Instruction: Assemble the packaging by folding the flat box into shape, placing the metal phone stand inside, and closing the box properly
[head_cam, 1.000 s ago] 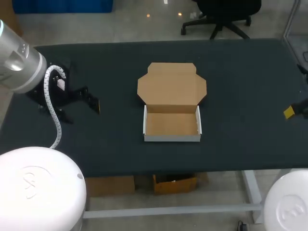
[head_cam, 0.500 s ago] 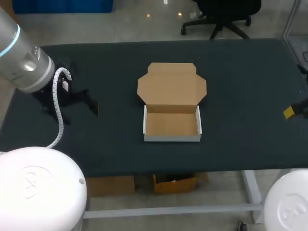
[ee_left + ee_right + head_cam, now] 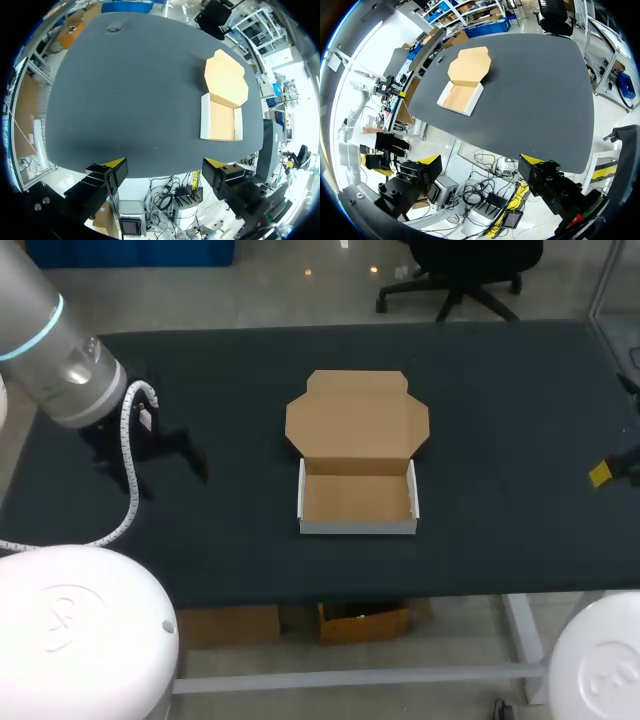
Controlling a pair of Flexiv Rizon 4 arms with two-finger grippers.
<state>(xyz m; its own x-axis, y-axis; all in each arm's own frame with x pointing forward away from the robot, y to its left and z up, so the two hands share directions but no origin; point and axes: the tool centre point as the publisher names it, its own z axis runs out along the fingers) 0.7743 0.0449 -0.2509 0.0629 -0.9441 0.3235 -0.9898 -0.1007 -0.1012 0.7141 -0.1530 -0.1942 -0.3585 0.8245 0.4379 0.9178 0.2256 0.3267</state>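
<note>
Plainly, with the box (image 3: 357,498) folded, lid open, on the desk (image 3: 500,390), the left pincer (image 3: 166,165) and right pincer (image 3: 481,162) both gape empty, so I'd fetch the stand and lower it in level.

— What stood under me?
— A wide table (image 3: 500,390) with a dark, matte top; it ran nearly across my head view.
— And the light?
— I saw it fall soft and even over the top, whose near edge ran straight.
</note>
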